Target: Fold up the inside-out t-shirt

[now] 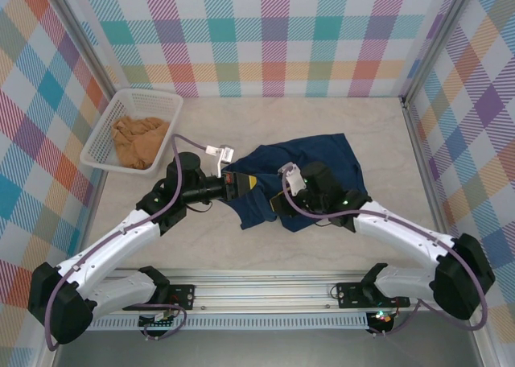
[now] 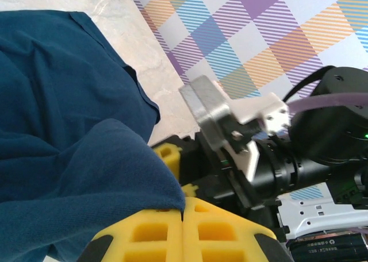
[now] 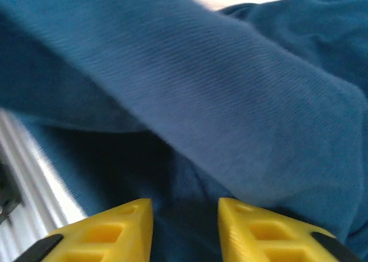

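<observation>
The left gripper (image 2: 183, 230) is pressing its yellow pads together on a fold of the navy t-shirt (image 1: 330, 151), pinching the cloth at the shirt's left edge. The right gripper (image 3: 185, 227) is hovering with its fingers spread. Dark cloth is showing through the gap, and I can't see it pinching anything. The shirt is lying bunched in the middle of the table (image 1: 322, 113), spreading to the right and far side of both grippers, its long run going from near-left to far-right. The grippers are sitting just beside each other at its near-left corner, so I'd guess the right one is best placed to take the near hem. The tan cloth (image 1: 138, 140) is lying in the white basket (image 1: 153, 97) at the far left, well apart.
</observation>
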Controlling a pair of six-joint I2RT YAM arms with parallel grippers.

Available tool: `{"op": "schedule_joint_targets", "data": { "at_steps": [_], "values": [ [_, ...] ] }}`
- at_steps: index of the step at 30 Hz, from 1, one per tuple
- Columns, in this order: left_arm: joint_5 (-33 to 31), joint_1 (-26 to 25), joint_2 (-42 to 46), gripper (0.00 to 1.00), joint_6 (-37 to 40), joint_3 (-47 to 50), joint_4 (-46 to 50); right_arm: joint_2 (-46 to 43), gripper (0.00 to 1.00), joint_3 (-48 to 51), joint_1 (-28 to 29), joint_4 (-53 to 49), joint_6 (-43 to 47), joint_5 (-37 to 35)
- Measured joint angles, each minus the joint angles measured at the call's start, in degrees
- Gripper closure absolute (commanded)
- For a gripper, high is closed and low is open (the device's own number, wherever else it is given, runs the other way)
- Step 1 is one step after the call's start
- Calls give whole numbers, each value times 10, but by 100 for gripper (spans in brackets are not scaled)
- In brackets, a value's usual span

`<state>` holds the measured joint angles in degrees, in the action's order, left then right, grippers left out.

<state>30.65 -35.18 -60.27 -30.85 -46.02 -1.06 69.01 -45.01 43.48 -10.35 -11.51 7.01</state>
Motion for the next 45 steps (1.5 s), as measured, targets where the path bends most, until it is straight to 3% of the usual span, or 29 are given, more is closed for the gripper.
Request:
{"op": "schedule_joint_targets", "data": {
  "at_steps": [10,11,15,19,28,35,41,45],
  "values": [
    [6,0,0,100,0,0,2,97,51,-41,17,33,-78,-81],
    [7,0,0,100,0,0,2,109,54,-45,20,38,-84,-87],
    [3,0,5,100,0,0,5,136,98,-51,28,47,-102,-118],
    [-33,5,23,100,-1,0,22,107,100,-37,21,71,-104,-123],
    [-94,69,36,100,-51,41,38,-115,100,132,-86,232,-132,46],
    [-107,74,20,100,-69,47,41,-127,100,156,-128,323,-164,209],
    [-93,74,-20,100,-68,47,40,-97,100,139,-131,332,-153,316],
    [-91,74,-44,71,-47,46,59,-86,100,121,-131,314,-132,345]
  ]
}}
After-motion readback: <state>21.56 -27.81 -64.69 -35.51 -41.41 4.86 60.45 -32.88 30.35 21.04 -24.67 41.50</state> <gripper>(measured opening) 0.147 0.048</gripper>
